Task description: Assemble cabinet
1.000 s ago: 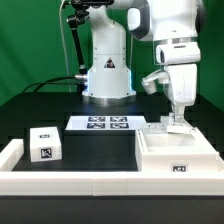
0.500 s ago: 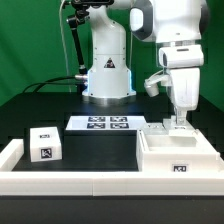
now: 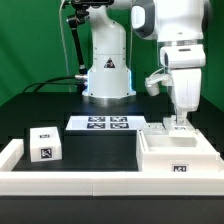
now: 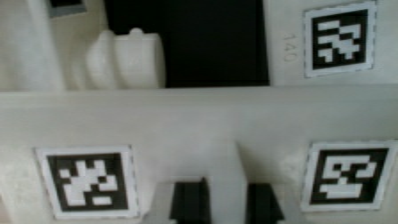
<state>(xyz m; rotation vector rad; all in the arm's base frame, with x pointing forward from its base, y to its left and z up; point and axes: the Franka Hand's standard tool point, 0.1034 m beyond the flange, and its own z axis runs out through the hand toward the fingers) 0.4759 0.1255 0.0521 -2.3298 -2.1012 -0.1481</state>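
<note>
The large hollow white cabinet box [image 3: 178, 152] lies at the exterior view's right, with a tag on its front. My gripper [image 3: 179, 122] points straight down at the box's far edge. In the wrist view its two dark fingers [image 4: 187, 203] stand on either side of a narrow white upright panel edge [image 4: 226, 180], and the gripper [image 4: 226, 205] looks shut on it. Tagged white faces [image 4: 86, 180] lie on both sides of it. A small white cube [image 3: 42, 143] with tags sits at the exterior view's left, far from the gripper.
The marker board [image 3: 108, 123] lies in front of the robot base [image 3: 107, 75]. A long white border rail [image 3: 70, 182] runs along the front and up the left side. A white knobbed part [image 4: 125, 57] beside a dark gap shows in the wrist view.
The arm and gripper have shifted slightly toward the exterior view's right over the box's far edge. The cube and box have not moved.
</note>
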